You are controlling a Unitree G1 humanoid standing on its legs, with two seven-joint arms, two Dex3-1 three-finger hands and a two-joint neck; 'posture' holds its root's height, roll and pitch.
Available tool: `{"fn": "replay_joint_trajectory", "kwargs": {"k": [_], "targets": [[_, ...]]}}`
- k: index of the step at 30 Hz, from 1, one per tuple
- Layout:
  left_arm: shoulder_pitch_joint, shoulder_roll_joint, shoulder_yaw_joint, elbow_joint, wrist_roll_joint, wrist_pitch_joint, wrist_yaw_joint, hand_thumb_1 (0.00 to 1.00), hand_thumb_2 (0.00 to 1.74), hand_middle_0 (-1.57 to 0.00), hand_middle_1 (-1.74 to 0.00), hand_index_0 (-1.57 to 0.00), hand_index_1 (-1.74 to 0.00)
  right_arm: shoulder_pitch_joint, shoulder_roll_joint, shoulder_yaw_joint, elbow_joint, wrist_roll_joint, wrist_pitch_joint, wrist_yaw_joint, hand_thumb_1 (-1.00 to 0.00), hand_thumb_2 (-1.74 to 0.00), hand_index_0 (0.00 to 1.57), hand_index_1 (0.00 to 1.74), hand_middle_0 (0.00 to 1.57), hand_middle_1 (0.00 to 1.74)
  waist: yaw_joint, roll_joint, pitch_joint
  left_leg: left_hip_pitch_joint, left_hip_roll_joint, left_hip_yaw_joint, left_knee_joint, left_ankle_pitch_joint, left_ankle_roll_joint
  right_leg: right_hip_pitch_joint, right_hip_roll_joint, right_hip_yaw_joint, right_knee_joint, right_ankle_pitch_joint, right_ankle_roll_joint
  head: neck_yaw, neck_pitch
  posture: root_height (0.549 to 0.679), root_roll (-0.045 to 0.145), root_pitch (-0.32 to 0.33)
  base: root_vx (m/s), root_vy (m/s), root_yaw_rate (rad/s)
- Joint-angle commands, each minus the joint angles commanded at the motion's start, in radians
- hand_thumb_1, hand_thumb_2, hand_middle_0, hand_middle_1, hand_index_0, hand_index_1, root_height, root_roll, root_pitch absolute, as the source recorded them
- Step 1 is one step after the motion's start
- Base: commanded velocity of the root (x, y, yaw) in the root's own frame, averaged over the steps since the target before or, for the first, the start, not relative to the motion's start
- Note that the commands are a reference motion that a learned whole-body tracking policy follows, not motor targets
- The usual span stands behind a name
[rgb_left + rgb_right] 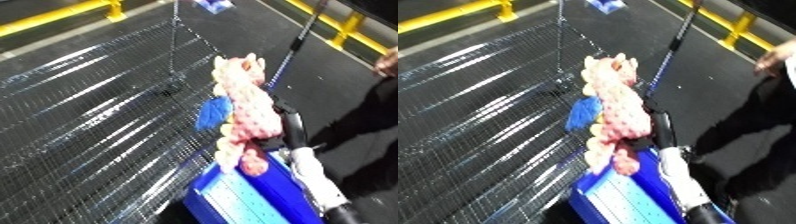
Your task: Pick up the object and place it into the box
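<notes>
Both eyes look steeply down from the robot's head, tilted, close over the right hand (289, 120). They share the mesh floor (89, 125) left of the hand and the blue bin (633, 197) just below it, slightly offset sideways.

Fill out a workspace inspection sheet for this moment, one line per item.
Surface: dark wire mesh with glare streaks.
Job's things: pink and cream plush toy held up above the blue bin; it has a blue part on its left side.
Clutter: small blue and white item at the far edge of the mesh.
Hands: right hand black, against the toy's right side, grip cannot be made out; left hand not in view.
Cables: nothing seen.
Surroundings: yellow rails, dark floor, slanted pole.
</notes>
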Motion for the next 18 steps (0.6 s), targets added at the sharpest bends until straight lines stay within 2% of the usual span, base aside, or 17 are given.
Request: {"fn": "replay_joint_trajectory", "kwargs": {"k": [6,12,18], "targets": [[-0.015,-0.004,-0.016,0.021,-0.011,-0.005,0.012,1.0,1.74,-1.57,-1.74,-1.57,-1.74,0.034,-0.003,-0.048,0.087,0.034,-0.009,-0.009,-1.0,-1.74,1.57,1.74,1.57,1.74,-0.04,0.003,-0.01,0.004,0.004,0.015,0.002,-0.004,0.0004,-0.002,0.011,0.013,-0.013,0.011,-0.0023,0.08,-0.056,0.643,0.05,-0.225,-0.012,0.009,-0.119],[-0.026,0.0,-0.035,0.023,-0.009,-0.019,0.009,1.0,1.74,-1.57,-1.74,-1.57,-1.74,0.029,-0.011,-0.063,0.192,0.078,-0.014,-0.015,-1.0,-1.74,1.57,1.74,1.57,1.74,-0.069,0.011,-0.019,0.001,0.004,0.03,-0.005,-0.002,-0.0014,-0.013,0.0171,0.024,-0.026,0.017,-0.0065,0.053,-0.04,0.645,0.057,-0.212,-0.013,0.015,-0.094],[-0.027,0.015,-0.04,0.014,-0.007,-0.034,0.001,1.0,1.74,-1.57,-1.74,-1.57,-1.74,0.008,-0.026,-0.099,0.389,0.194,-0.021,-0.009,-0.7,-1.22,1.1,1.22,1.1,1.22,-0.069,0.016,-0.027,-0.002,0.002,0.035,-0.016,0.003,-0.0051,-0.016,0.0183,0.022,-0.04,0.021,-0.0068,0.035,-0.03,0.648,0.061,-0.2,-0.006,0.002,-0.022]]}}
